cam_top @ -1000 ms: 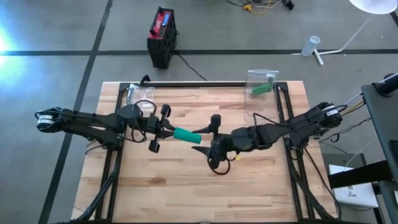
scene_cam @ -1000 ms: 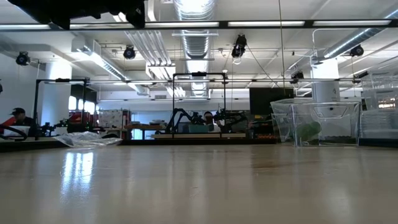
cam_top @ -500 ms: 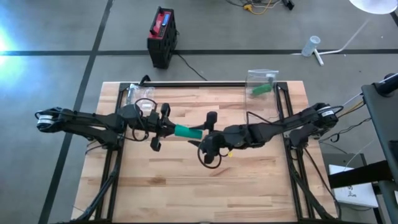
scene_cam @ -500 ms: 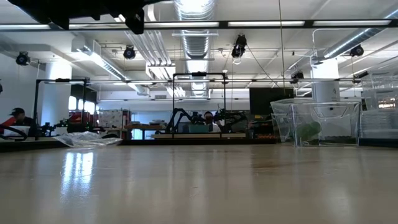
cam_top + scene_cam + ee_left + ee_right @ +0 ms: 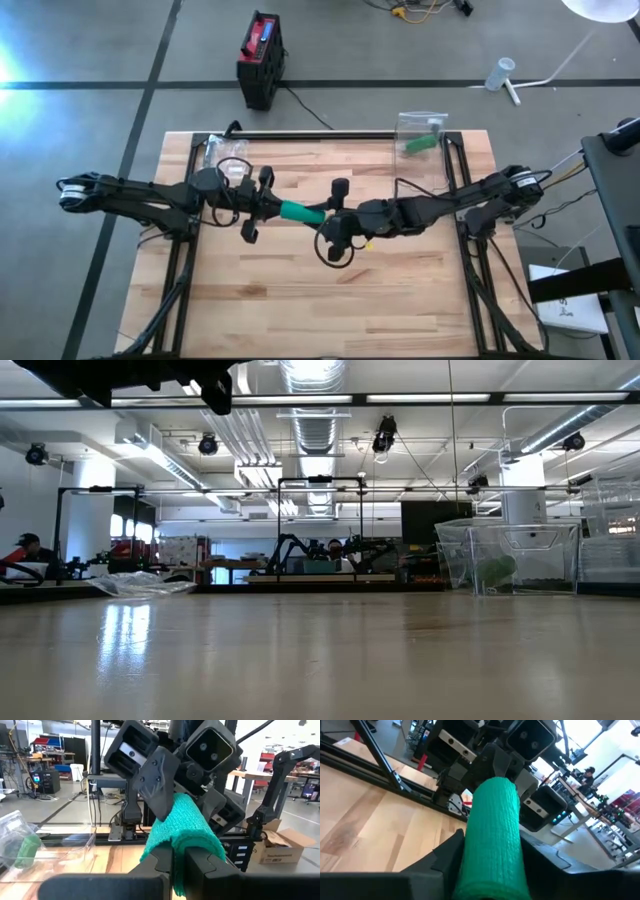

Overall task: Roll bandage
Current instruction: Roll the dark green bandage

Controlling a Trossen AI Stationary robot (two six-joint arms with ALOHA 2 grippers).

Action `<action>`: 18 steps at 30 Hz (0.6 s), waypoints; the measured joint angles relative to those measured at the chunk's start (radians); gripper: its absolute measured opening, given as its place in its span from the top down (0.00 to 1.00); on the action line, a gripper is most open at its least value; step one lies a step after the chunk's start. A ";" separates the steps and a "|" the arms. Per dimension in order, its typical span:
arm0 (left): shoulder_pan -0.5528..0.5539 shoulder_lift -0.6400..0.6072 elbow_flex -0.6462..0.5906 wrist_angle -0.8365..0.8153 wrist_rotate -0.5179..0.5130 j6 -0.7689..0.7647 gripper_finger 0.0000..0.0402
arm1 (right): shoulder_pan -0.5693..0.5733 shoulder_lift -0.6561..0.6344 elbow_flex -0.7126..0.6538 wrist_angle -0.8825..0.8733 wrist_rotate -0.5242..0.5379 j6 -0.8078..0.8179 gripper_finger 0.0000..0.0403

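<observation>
A: Since a moment ago, the right end effector [image 5: 328,222] has slid in from the side and closed over the free end of the green bandage roll [image 5: 301,212], its fingers drawing inward as it came. The left end effector [image 5: 268,207] has not shifted.

B: So where does the roll sit now?

A: Between the two, held up off the bench [image 5: 300,310], roughly over its middle. The left end effector is clamped shut on one end, with the bandage bulging out just ahead of its fingertips. In the right wrist view the roll [image 5: 493,835] lies lengthwise between the right fingers [image 5: 447,854], which flank it on both sides.

B: Is the right one gripping yet?

A: I'd say it is partway closed around the roll; whether the pads have firm contact I cannot tell.

B: What could go wrong?

A: My guess is that the soft, springy fabric is the risk. If the right fingers squeeze unevenly, the roll could flatten or skew, and the layers could loosen rather than tighten. If one arm twists or pulls before the other has a sure hold, the bandage may slip out of the left clamp and drop to the bench. The two end effectors are also very close to each other, so a small misjudged turn could knock them together.
</observation>
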 joint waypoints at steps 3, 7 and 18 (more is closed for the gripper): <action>0.000 0.000 0.000 0.004 0.000 0.007 0.98 | 0.000 0.000 0.000 -0.002 0.000 0.016 0.66; 0.000 0.000 0.000 0.005 0.000 0.045 0.97 | -0.004 0.000 0.000 -0.026 0.000 0.035 0.81; 0.000 -0.141 -0.006 -0.114 -0.071 0.218 0.84 | -0.009 -0.173 -0.037 -0.050 -0.308 0.121 0.96</action>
